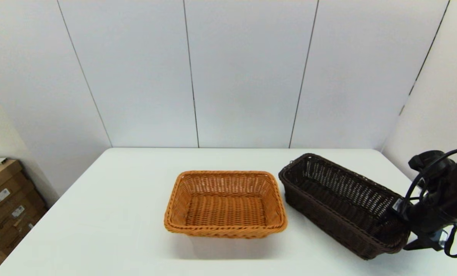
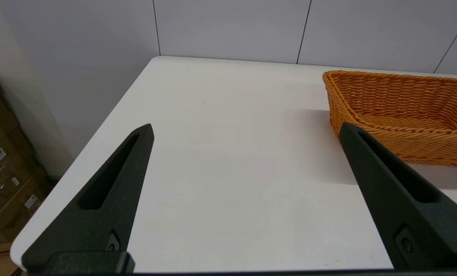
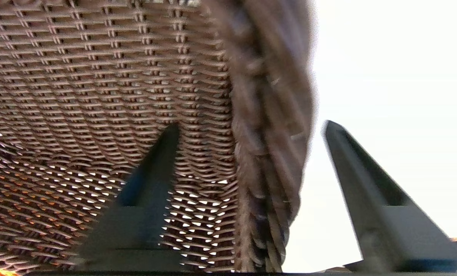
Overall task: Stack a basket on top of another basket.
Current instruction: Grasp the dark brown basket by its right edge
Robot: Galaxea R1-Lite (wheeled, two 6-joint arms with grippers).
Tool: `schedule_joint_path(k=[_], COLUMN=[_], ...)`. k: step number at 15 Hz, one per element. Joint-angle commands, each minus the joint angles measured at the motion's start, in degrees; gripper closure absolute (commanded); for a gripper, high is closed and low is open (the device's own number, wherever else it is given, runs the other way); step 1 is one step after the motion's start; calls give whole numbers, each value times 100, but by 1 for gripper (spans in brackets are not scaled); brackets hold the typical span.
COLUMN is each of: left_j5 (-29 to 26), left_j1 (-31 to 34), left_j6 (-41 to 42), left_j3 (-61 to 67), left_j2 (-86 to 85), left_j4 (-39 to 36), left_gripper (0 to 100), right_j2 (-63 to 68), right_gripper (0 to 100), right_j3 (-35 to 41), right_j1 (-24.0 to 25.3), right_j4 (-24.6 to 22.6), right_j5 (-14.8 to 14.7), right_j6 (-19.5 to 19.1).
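Observation:
The dark brown basket point(image 1: 339, 199) stands on the white table point(image 1: 117, 214) at the right, set at an angle. My right gripper point(image 1: 400, 214) is at its near right end, open, straddling the end wall. In the right wrist view, the braided rim point(image 3: 270, 115) runs between the fingers: one finger point(image 3: 155, 172) is inside the dark basket point(image 3: 98, 76) and the other point(image 3: 358, 172) outside. The orange-tan basket point(image 1: 225, 203) sits at the table's middle, just left of the dark one. My left gripper point(image 2: 245, 130) hangs open over the table's left part, with the orange-tan basket point(image 2: 400, 111) beside it.
Grey wall panels point(image 1: 243, 76) close off the table at the back and right. Cardboard boxes point(image 1: 6, 199) stand on the floor beyond the table's left edge and also show in the left wrist view as boxes point(image 2: 2, 168).

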Motion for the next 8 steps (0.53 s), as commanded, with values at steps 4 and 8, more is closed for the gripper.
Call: schedule_joint_path(k=[4,8], left_j5=[3,3], left_j1=[0,0], left_j6=[-6,-6], left_j3=[0,0], left_j2=[-1,-1], left_j4=[-2,-2], left_gripper=[0,0], right_j2=[-95,-130], right_gripper=[100,100], right_j3=[4,-31], right_j1=[-126,-275], right_j4=[9,36], right_j5=[42,209], right_j6=[-47,-73])
